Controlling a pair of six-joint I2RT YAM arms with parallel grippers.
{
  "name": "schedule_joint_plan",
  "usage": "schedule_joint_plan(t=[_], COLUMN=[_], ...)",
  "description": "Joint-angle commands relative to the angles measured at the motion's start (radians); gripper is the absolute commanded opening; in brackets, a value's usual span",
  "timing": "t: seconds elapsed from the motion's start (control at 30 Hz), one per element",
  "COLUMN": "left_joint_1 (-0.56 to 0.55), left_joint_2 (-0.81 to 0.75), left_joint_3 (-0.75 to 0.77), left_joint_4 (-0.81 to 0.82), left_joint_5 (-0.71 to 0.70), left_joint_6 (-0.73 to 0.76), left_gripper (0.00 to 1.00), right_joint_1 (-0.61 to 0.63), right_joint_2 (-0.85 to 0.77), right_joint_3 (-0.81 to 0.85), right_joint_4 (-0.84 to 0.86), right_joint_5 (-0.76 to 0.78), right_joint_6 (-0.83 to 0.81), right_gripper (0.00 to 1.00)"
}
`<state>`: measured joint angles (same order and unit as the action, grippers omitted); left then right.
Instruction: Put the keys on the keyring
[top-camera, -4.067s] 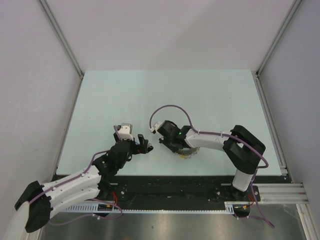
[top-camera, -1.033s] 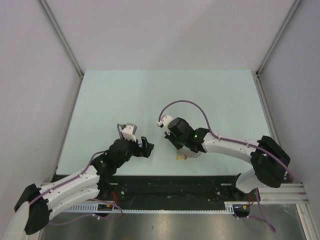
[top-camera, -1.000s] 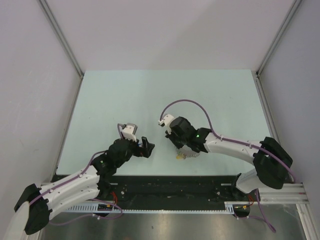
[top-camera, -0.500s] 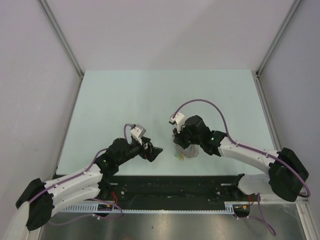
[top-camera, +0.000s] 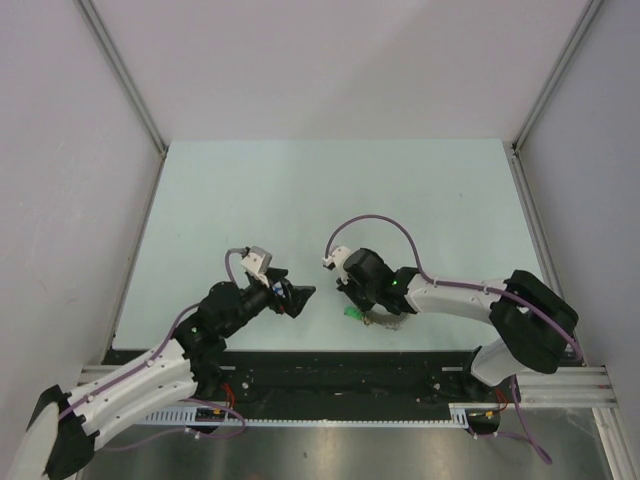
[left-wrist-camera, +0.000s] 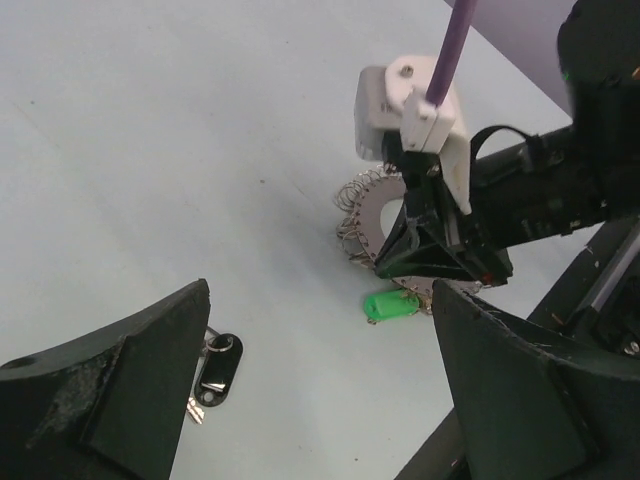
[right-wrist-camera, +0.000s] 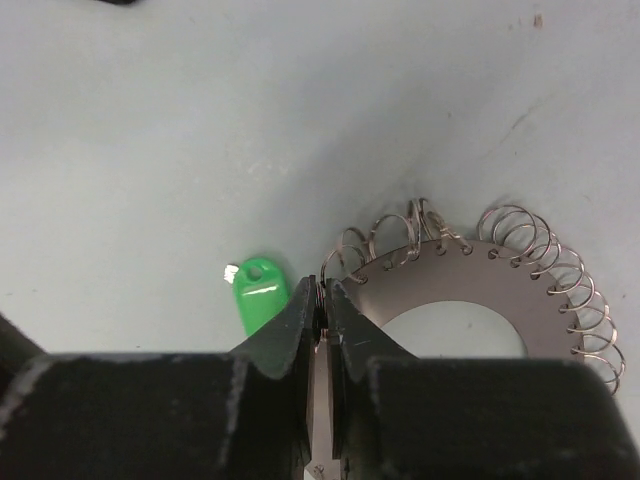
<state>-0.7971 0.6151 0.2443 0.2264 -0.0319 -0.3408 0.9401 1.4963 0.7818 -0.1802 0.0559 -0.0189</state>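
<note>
Pinching the keyring rim is the right gripper; left gripper gapes wide near the black-tagged key.

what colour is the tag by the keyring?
Green. The tag beside the keyring shows best in right wrist view.

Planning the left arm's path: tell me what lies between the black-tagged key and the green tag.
Nothing. In the left wrist view, the table between the black-tagged key and the green tag beside the keyring is bare.
</note>
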Motion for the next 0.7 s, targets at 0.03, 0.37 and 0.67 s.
schedule_joint_plan(t=[0.03, 0.37, 0.67], left_joint_1=[0.004, 0.004, 0.004], left_joint_2=[-0.046, -0.009, 0.021], left_joint_3=[0.013, 0.029, 0.032], left_joint_4=[-0.076, -0.081, -0.076], left_joint_5=[-0.069, -0.065, -0.051], left_joint_6=[-0.055, -0.060, -0.061], left_gripper=[0.97, 0.97, 0.98], right_joint_1=[0.034, 0.071, 0.071], right_joint_2=[0.054, 0.042, 0.038], right_joint_3=[0.080, 0.114, 0.116], right_joint_4=[-0.071, -0.159, -0.189], right_joint_5=[0.130, 0.209, 0.162], right_joint_6=[0.000, 0.014, 0.050], right_gripper=[0.15, 0.27, 0.24])
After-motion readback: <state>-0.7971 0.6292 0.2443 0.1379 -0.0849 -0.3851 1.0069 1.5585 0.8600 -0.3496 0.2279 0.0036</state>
